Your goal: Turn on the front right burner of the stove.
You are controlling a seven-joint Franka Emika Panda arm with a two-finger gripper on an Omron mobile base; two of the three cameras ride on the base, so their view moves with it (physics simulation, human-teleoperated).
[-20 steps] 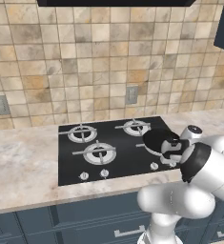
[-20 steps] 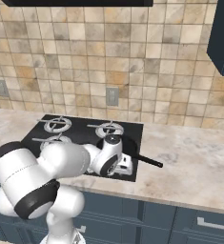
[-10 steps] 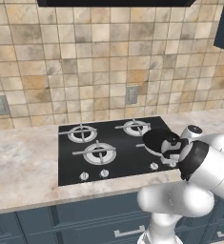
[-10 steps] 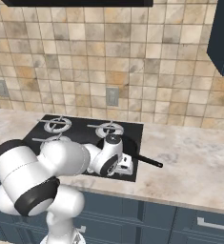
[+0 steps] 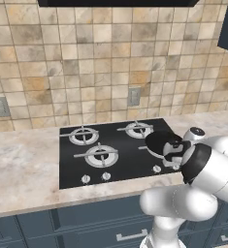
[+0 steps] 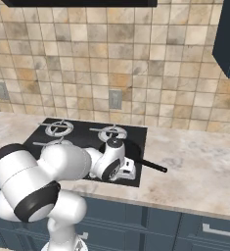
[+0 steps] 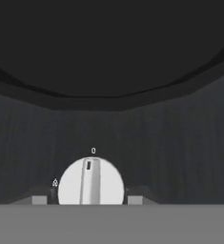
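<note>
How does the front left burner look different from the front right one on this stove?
The front left burner is bare, with wide silver rings; the front right burner carries a dark pan. The front left stands clear of the arm; the gripper hangs right by the front right. Both sit on the black stove.

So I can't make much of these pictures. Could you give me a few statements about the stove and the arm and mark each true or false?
1. A dark pan sits on the stove. True.
2. The knob in the hand view points at the 0 mark. True.
3. The stove has six burners. False: it has four.
4. The tool hangs high above the counter. False: it is down at the knob, a fingertip on each side.
5. The wall is plain white. False: it is tan tile.
</note>
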